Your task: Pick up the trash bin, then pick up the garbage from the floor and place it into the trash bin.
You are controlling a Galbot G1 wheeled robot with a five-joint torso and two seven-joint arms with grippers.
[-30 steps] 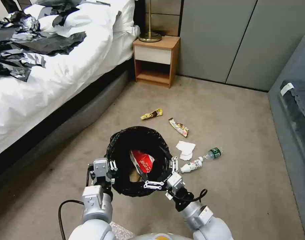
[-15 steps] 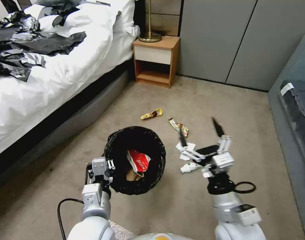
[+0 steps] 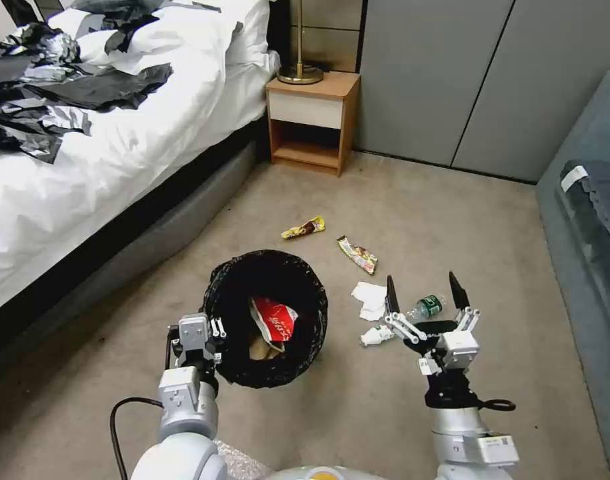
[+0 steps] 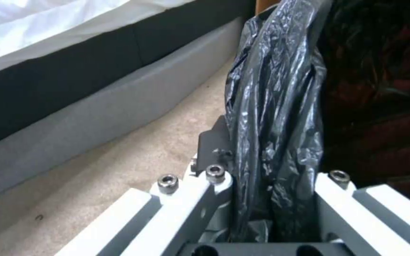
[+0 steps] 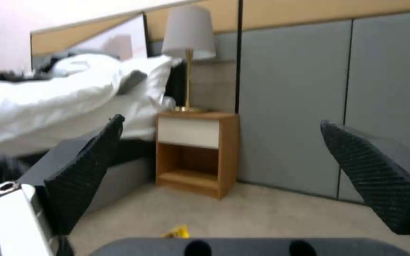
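Observation:
The trash bin [image 3: 241,373], lined with a glossy black bag, is in the head view in front of me, with a red-and-white wrapper [image 3: 273,319] and a tan paper bag [image 3: 258,348] inside. My left gripper [image 3: 205,333] is shut on its near-left rim; in the left wrist view the liner [image 4: 271,117] is pinched in the left gripper [image 4: 271,174]. My right gripper [image 3: 425,293] is open and hangs right of the bin, above a green-labelled bottle [image 3: 426,307] and a white bottle [image 3: 377,335]. On the floor lie a tissue [image 3: 370,299] and two wrappers [image 3: 303,228] [image 3: 358,255].
A bed [image 3: 85,153] with black plastic sheets [image 3: 65,87] runs along the left. A wooden nightstand [image 3: 311,123] with a lamp stands at the back against grey wall panels. A grey sofa [image 3: 585,220] borders the right. The right wrist view faces the nightstand [image 5: 198,153].
My right gripper left the bin's near-right rim, swung right, then rose slightly over the bottles. The bin shifted slightly left in the left gripper.

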